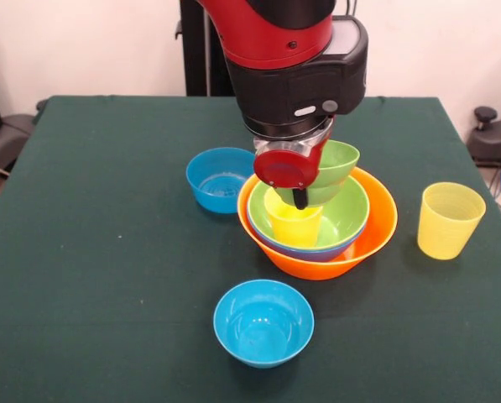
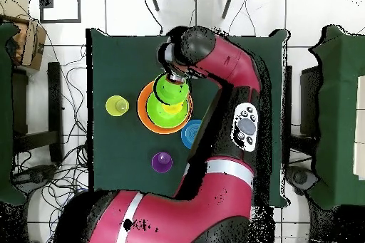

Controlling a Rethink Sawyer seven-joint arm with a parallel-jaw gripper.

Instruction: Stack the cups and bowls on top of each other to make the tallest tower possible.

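Note:
The tower stands mid-table: the big orange bowl [image 1: 376,231] holds the large blue bowl [image 1: 317,251], the medium green bowl [image 1: 351,214] and the opaque yellow cup [image 1: 292,222]. My gripper [image 1: 300,198] is shut on the rim of the small green bowl [image 1: 338,166] and holds it tilted just above the yellow cup. Overhead, the gripper [image 2: 176,76] and small green bowl [image 2: 173,90] sit over the orange bowl [image 2: 145,108]. Two small blue bowls [image 1: 221,178] [image 1: 263,323] and the ribbed pale yellow cup [image 1: 450,220] stand loose. The purple cup [image 2: 162,162] shows only overhead.
The green table cloth [image 1: 91,252] runs to edges on all sides. Overhead, one small blue bowl [image 2: 189,135] lies beside the arm and the pale yellow cup [image 2: 116,105] stands left of the tower. The arm hides the other small blue bowl overhead.

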